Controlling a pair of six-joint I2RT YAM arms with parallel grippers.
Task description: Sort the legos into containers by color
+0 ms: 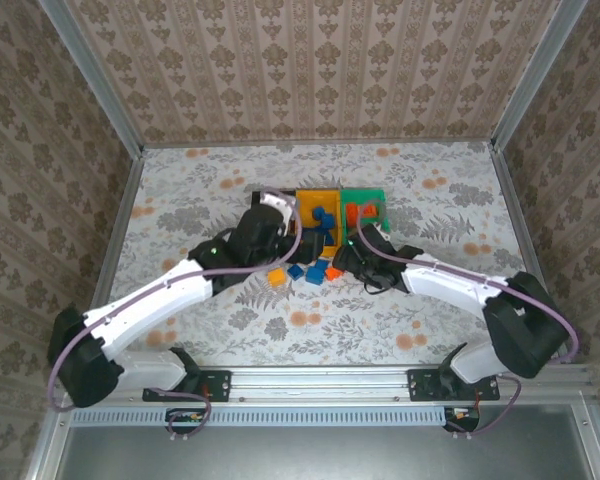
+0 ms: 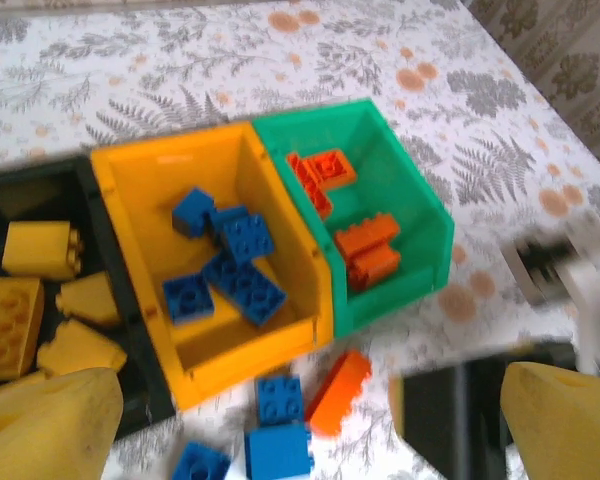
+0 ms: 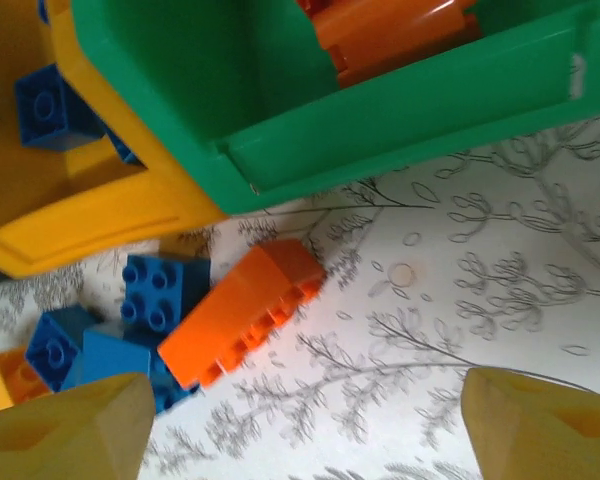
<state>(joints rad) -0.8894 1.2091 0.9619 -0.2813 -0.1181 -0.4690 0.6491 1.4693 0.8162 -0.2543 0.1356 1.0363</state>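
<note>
**On the patterned tabletop: three joined bins, loose bricks at their near side**

On the left of the row, the black bin [image 2: 125, 300] holds chunky yellow bricks [image 2: 40, 250]. They are smooth moulded plastic with round studs, and some have sloped faces. Joined to its right side, the yellow-orange bin [image 2: 245, 362] is a glossy open-top rectangle with several square blue studded bricks [image 2: 230, 265] lying jumbled on its floor. The green bin [image 2: 395, 300], of the same shiny plastic, ends the row on the right and holds red-orange bricks [image 2: 365, 250] in two small clusters, far and near.

On the tabletop [image 2: 280, 50], a matte surface printed with grey ferns and orange blossoms, loose pieces lie just near of the yellow-orange bin. There are a few blue blocks [image 2: 278, 420] and, at their right, a long orange brick [image 3: 245, 310] with one sloped end, tipped so its studs face sideways.

The left claw [image 2: 300, 430] hangs above the near edge of the bins, its yellow fingers spread wide and empty. The right claw [image 3: 300, 425] hovers low by the orange brick, its fingers also parted and holding nothing.
</note>
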